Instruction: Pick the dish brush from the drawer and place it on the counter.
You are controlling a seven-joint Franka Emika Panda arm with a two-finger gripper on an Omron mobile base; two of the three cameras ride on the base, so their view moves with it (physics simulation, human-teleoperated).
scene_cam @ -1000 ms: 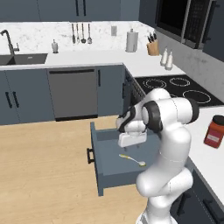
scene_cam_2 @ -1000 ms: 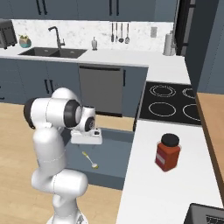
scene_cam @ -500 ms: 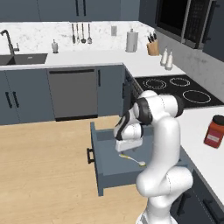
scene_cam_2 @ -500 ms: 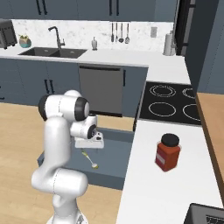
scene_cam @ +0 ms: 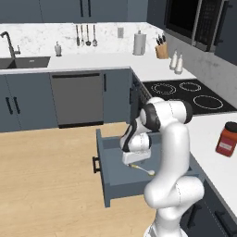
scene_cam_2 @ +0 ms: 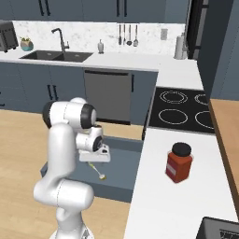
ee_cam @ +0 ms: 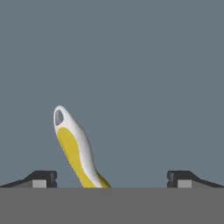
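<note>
A white, faintly marbled stone counter (scene_cam: 152, 69) runs over blue-grey cabinets. Below it, a blue-grey box drawer (scene_cam: 111, 159) stands pulled out. The white arm reaches down into it, and its two-finger gripper (ee_cam: 111, 179) hangs just above the drawer floor, jaws spread wide, gripping nothing. The slim pale-yellow and white dish brush (ee_cam: 75, 148) lies flat on the drawer floor between the dark fingertips (ee_cam: 43, 178), touching neither.

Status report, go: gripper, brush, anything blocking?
Gripper open, low over the drawer. Brush lying loose on the drawer floor between the fingertips, not gripped. Nothing blocking.
</note>
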